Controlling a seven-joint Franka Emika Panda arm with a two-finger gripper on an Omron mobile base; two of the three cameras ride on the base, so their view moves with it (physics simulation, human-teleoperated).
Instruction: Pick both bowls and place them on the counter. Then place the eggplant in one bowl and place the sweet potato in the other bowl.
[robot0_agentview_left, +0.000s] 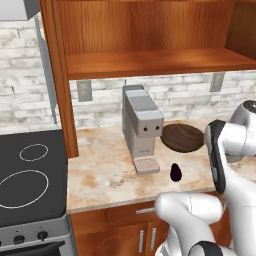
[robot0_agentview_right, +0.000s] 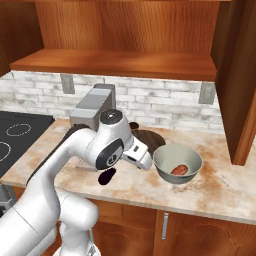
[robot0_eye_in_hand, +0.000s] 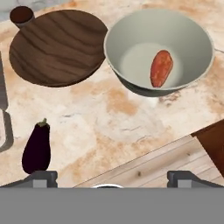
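— From the left base view, where's the eggplant (robot0_agentview_left: 175, 172)?
— On the counter (robot0_agentview_left: 100, 175), beside the coffee machine (robot0_agentview_left: 141, 127).
— And the right?
— Sweet potato (robot0_agentview_right: 179, 169) already in the grey bowl (robot0_agentview_right: 177, 162).
— Hand view?
— Gripper (robot0_eye_in_hand: 111, 177) wide, empty; eggplant lies lower left, stem away, wooden bowl (robot0_eye_in_hand: 57, 46) beyond.

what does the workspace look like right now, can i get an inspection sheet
surface: marbled counter, dry, no spills seen
job's things: sweet potato lies in the grey bowl; eggplant lies on the counter; dark wooden bowl sits empty beside the grey one
clutter: coffee machine; small dark cup behind the wooden bowl
tool: tool open, holding nothing, above the counter edge
cables: nothing seen
surroundings: stove, brick backsplash, wooden shelf
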